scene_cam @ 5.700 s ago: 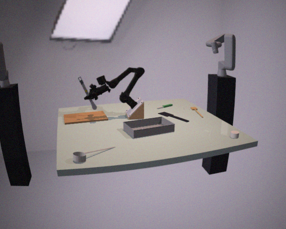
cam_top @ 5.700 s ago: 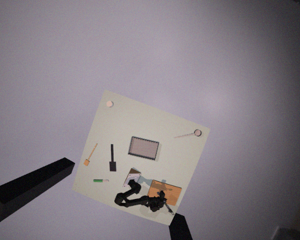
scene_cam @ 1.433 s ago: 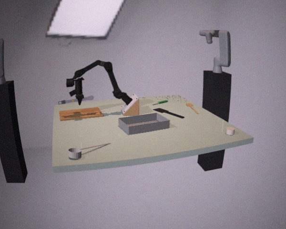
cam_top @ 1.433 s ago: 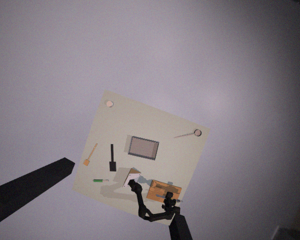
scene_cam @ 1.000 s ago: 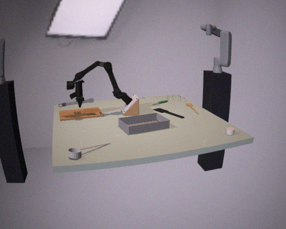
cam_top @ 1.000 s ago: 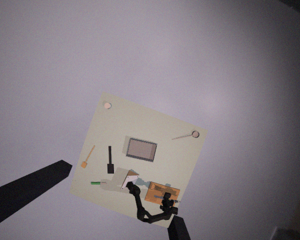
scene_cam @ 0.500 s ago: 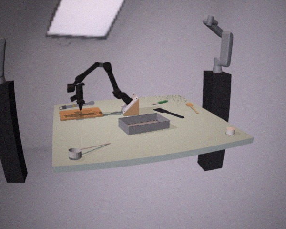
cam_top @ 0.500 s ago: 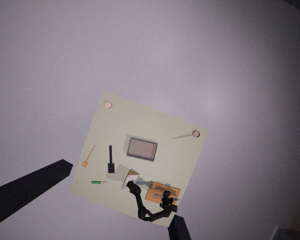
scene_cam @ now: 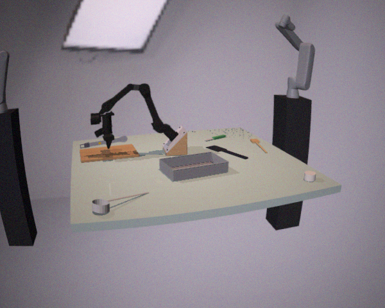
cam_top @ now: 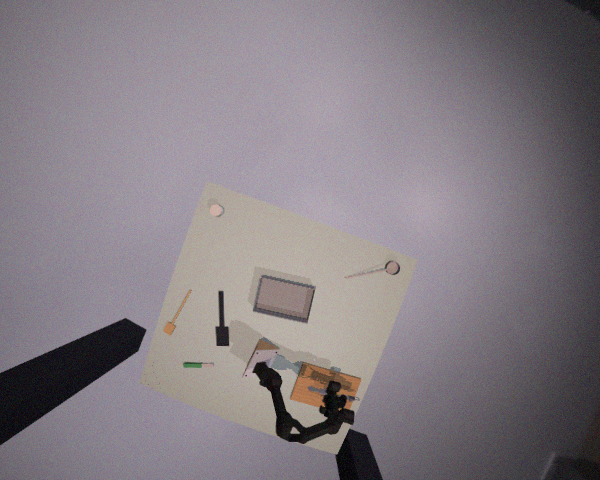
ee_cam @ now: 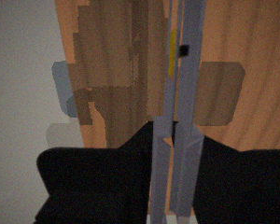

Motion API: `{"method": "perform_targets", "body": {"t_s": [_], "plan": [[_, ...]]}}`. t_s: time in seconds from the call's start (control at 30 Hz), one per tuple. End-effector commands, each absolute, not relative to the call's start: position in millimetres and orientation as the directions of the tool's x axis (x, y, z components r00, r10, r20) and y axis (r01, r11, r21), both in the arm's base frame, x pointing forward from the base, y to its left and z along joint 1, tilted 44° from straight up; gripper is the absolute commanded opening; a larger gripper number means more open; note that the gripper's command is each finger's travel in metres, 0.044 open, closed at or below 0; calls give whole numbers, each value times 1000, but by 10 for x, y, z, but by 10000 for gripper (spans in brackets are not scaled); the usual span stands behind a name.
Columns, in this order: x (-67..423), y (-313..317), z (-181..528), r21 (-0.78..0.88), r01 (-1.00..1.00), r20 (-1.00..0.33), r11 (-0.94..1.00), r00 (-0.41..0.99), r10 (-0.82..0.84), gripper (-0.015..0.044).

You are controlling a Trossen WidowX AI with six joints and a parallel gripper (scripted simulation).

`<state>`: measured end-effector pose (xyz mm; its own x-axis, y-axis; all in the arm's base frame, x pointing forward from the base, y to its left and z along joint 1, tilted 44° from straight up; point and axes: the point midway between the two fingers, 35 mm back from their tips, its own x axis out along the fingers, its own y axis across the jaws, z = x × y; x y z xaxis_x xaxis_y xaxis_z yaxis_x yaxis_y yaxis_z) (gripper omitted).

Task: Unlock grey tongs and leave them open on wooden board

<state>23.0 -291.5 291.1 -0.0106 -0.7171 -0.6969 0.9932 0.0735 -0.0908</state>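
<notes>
Fingers: mine, clamped on the tongs.
Tongs axis: lengthwise over the board, just above it.

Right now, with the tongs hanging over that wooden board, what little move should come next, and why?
Probably a short descent. The gripper is shut on the grey tongs, which hang above the wooden board, apparently not resting on it. Their arms look nearly together, so I can't confirm they are unlocked.
</notes>
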Motion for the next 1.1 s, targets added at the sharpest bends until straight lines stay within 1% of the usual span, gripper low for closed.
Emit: {"method": "perform_targets", "body": {"t_s": [0.0, 0.33, 0.37, 0.57, 0.83, 1.07], "plan": [[230, -2914, 2912, -91, 993, -697, 73, -11, -717, 165], [230, -2914, 2912, -91, 993, -697, 73, -11, -717, 427], [230, -2914, 2912, -91, 993, -697, 73, -11, -717, 440], [311, -2897, 2940, -77, 994, -702, 75, -1, -713, 440], [927, -2662, 3132, -56, 996, -745, 70, 5, -666, 440], [1438, -2297, 3371, -68, 995, -739, 69, -4, -673, 440]]}}
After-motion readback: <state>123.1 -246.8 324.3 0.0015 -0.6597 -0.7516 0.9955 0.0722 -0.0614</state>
